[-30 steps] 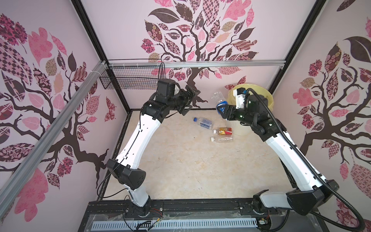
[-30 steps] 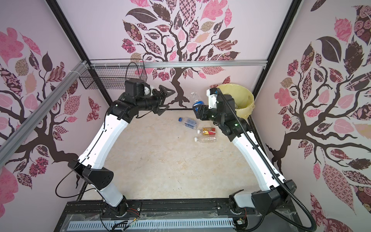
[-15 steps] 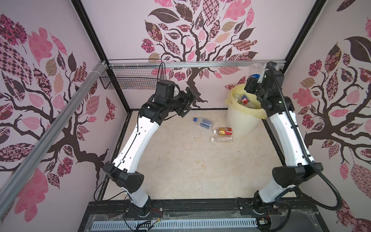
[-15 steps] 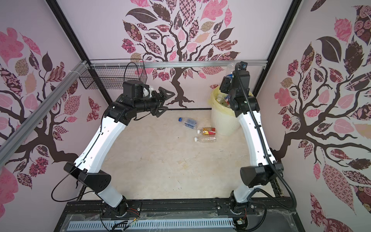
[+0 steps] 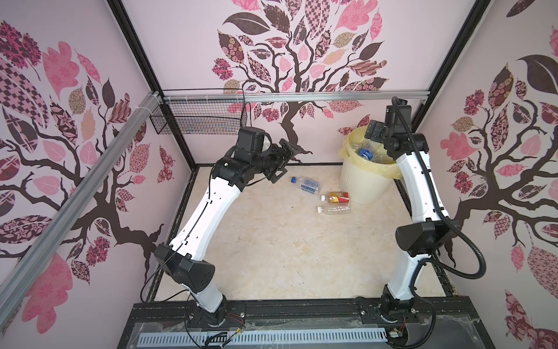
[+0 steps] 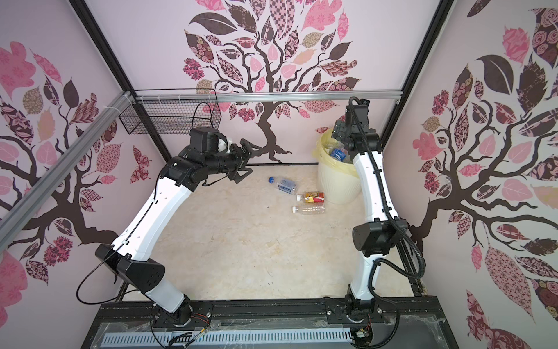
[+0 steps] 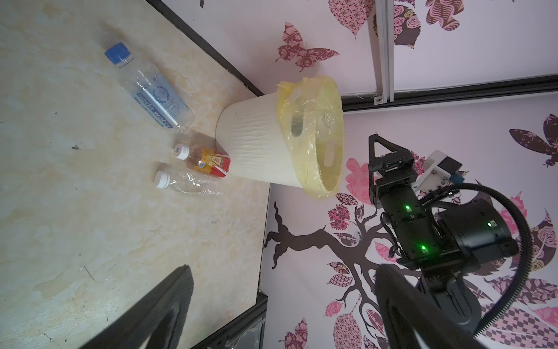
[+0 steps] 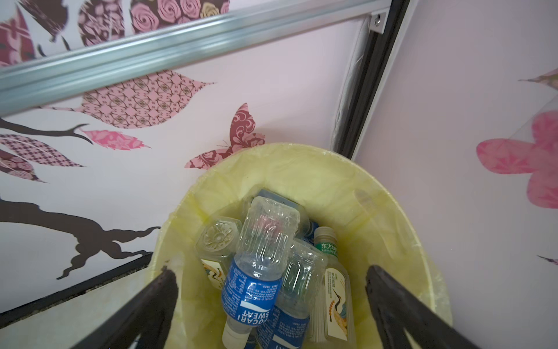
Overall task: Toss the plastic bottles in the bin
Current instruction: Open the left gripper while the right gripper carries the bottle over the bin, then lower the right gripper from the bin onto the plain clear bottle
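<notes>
The white ribbed bin [image 5: 360,184] [image 6: 335,184] [image 7: 256,142] with its yellow bag stands in the back right corner. My right gripper [image 5: 373,133] [image 6: 338,130] [image 8: 271,272] hangs open over the bin's rim [image 8: 302,157], touching nothing. Below it several plastic bottles fill the bin, a blue-labelled bottle [image 8: 256,272] on top. Three bottles lie on the floor beside the bin: a blue-capped one [image 5: 306,184] [image 6: 283,184] [image 7: 151,90], a red-gold labelled one [image 5: 336,197] [image 6: 312,197] [image 7: 205,158] and a clear white-capped one [image 5: 335,209] [image 6: 309,209] [image 7: 190,182]. My left gripper [image 5: 293,161] [image 6: 252,160] [image 7: 283,272] is open and empty, raised left of them.
A black wire basket [image 5: 205,121] [image 6: 169,117] hangs on the back wall's left end under an aluminium rail [image 5: 302,96]. Walls close the floor on three sides. The right arm's wrist [image 7: 422,211] shows in the left wrist view beside the bin.
My right arm swung across over the bin with a bottle, then opened and let it go into the bin. The left arm barely moved.
</notes>
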You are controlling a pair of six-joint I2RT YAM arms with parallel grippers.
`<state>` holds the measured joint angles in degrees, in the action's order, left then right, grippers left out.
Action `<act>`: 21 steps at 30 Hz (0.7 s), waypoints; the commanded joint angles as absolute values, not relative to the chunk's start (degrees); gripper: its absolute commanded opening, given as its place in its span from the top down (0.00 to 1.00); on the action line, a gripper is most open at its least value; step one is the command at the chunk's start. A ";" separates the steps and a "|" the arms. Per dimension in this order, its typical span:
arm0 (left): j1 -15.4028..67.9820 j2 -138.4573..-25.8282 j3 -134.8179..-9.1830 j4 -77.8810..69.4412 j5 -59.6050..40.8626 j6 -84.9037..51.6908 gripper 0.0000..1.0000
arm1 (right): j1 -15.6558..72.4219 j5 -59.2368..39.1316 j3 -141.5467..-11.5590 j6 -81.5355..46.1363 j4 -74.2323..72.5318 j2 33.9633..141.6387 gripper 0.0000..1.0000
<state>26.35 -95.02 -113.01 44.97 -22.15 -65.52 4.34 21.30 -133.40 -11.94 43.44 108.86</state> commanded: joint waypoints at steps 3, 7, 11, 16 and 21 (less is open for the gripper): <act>26.88 -94.62 -111.62 44.77 -22.32 -64.92 0.03 | 7.07 21.11 -127.03 -13.40 43.84 100.07 0.01; 27.05 -94.19 -109.03 44.80 -22.50 -64.96 0.03 | 12.70 24.88 -114.74 -16.68 42.66 93.59 0.01; 27.16 -93.78 -106.69 44.32 -23.27 -65.56 0.03 | 15.91 23.69 -97.05 -26.79 38.96 84.74 0.00; 27.67 -93.03 -103.74 44.27 -23.84 -65.83 0.03 | 21.05 24.69 -80.30 -34.76 38.07 77.15 0.00; 28.36 -92.47 -101.55 44.23 -24.05 -66.01 0.03 | 21.14 19.98 -67.18 -43.25 35.22 75.02 0.01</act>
<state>27.81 -94.63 -103.39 45.10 -23.44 -66.06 21.23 21.67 -70.08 -35.81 37.19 76.86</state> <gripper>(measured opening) 0.972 0.996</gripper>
